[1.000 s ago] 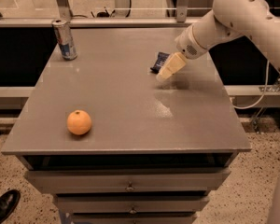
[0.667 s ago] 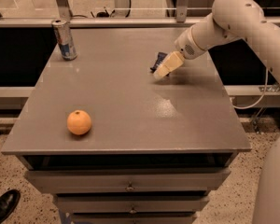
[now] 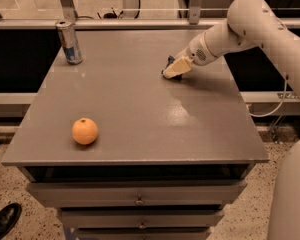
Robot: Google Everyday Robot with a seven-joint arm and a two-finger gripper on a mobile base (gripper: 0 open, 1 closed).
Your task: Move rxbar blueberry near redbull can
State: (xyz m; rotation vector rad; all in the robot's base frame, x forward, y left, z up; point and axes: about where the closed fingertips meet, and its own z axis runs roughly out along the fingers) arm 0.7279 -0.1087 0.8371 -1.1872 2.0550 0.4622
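The redbull can point(image 3: 69, 42), silver and blue with a silver top, stands upright at the table's far left corner. The rxbar blueberry point(image 3: 168, 61) lies on the table right of centre, toward the back. Only a dark navy edge of it shows, since the gripper covers the rest. My gripper point(image 3: 173, 69), cream-coloured at the end of the white arm point(image 3: 250, 21), reaches in from the upper right and sits low on the bar at the table surface. The bar is far to the right of the can.
A round orange fruit point(image 3: 85, 131) sits near the front left of the grey table point(image 3: 140, 109). Drawers run below the table's front edge. A rail and posts stand behind the table. A black shoe point(image 3: 2, 221) shows on the floor at bottom left.
My gripper has shifted a little to the left, coming further over the bar. The can and the orange have not moved.
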